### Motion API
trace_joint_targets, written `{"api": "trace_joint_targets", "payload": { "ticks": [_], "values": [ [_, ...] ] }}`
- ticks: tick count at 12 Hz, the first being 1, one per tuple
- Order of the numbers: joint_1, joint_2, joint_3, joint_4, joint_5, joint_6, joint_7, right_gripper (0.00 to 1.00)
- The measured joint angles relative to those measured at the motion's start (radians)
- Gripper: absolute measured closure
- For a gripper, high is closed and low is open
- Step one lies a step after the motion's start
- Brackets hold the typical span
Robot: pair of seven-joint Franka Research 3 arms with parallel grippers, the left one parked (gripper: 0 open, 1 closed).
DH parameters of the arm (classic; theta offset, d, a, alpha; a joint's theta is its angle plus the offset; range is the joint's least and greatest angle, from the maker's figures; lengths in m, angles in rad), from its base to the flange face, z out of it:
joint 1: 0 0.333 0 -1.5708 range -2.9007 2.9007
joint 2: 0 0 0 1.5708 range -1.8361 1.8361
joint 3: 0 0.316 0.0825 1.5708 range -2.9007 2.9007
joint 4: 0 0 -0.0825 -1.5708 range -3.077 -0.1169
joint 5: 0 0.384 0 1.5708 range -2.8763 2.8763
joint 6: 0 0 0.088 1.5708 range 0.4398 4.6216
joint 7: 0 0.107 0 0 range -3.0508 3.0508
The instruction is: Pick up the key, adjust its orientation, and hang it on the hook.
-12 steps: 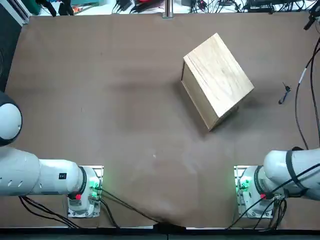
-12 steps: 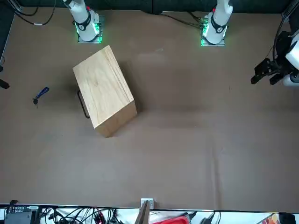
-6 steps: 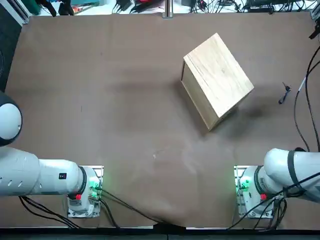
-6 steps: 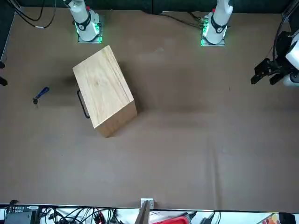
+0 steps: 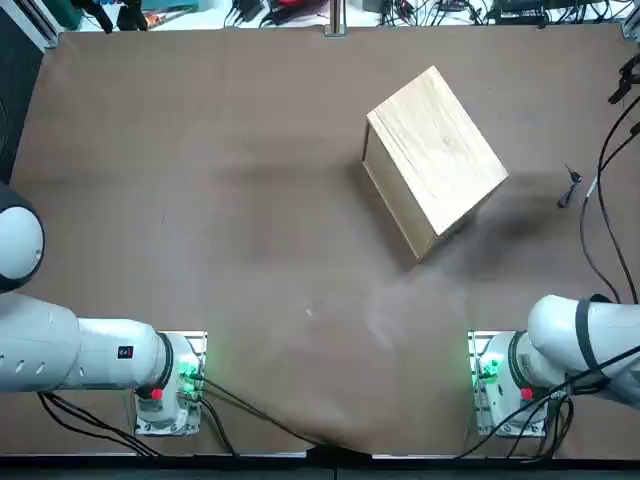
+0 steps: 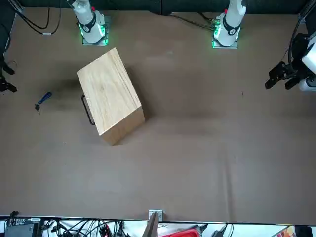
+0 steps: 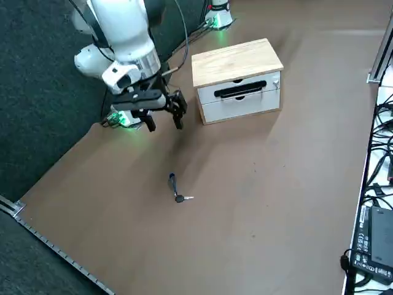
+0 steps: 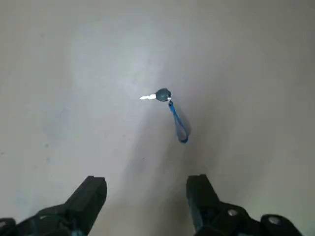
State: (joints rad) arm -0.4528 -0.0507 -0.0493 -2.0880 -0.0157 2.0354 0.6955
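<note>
Even light, 1 soft glare
Beyond the right gripper (image 8: 146, 201), a pale sheen brightens the brown tabletop (image 8: 74, 142); a blurry shadow stretches out between its 2 fingers.

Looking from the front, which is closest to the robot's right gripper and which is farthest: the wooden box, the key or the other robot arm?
From the right gripper, in the front view:
1. Key: nearest, on the table at the robot's right.
2. Wooden box: next, more toward the middle.
3. Other arm: farthest, over at the robot's left.
</note>
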Motion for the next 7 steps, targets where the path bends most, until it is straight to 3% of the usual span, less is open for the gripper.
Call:
{"api": "trace_joint_targets", "payload": {
  "ticks": [7],
  "values": [
    [-0.029, 0.101, 0.000, -0.106, 0.000, 0.198, 0.000, 0.00]
  ]
}}
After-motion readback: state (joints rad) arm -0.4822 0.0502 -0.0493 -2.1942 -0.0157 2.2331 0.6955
